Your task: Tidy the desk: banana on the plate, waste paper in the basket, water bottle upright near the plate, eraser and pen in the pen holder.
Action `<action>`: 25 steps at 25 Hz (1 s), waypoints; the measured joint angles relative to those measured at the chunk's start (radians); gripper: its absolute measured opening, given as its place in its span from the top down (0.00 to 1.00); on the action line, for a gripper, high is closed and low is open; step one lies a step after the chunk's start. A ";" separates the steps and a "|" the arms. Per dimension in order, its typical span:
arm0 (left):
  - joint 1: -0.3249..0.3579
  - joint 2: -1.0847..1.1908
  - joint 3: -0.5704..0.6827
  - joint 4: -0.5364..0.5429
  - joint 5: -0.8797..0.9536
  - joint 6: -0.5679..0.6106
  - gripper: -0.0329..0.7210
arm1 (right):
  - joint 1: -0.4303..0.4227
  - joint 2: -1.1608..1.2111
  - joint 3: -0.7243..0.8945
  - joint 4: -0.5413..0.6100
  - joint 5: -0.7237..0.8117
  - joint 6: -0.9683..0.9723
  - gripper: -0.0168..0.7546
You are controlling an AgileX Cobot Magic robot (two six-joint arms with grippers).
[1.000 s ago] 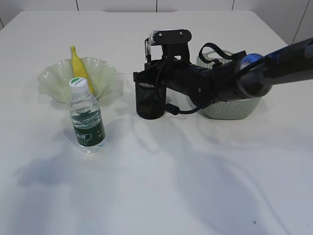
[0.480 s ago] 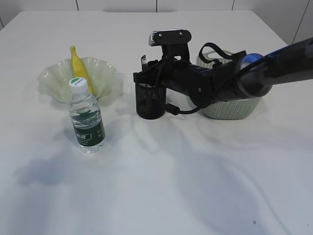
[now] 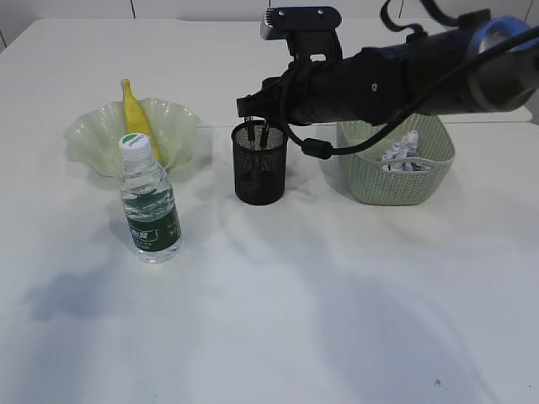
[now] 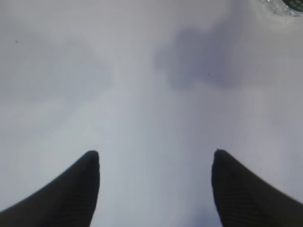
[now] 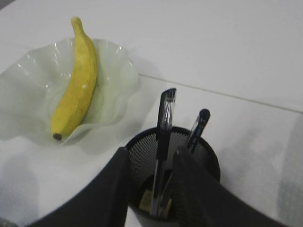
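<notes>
Nearest the exterior camera stands the water bottle (image 3: 150, 202), upright on the table (image 3: 278, 311), its long axis vertical, cap up, just in front of the plate (image 3: 88, 139). On the plate lies the banana (image 3: 139, 118), its long axis running front to back, stem end toward the far edge.

In the middle the pen holder (image 3: 259, 162) stands upright. In the right wrist view two pens (image 5: 163, 137) stand in it, leaning a little, caps up, and a pale block at the bottom looks like the eraser (image 5: 146, 200). The right gripper (image 5: 150, 189) hangs directly above the holder's mouth, its fingers a narrow gap apart with one pen showing between them; whether they touch the pen I cannot tell. The holder lies straight below this gripper, so any retreat should go upward along the pens' axis.

To the right sits the basket (image 3: 396, 172) with crumpled paper (image 3: 402, 151) inside.

The left gripper (image 4: 155, 163) is spread wide, holding nothing, over bare table, with the bottle's base at the frame corner; it is well apart from the holder.

Judging by this layout, the task looks nearly complete.
</notes>
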 joint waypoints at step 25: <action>0.000 0.000 0.000 0.007 0.000 0.000 0.27 | -0.411 -0.381 0.019 0.009 0.899 -0.065 0.66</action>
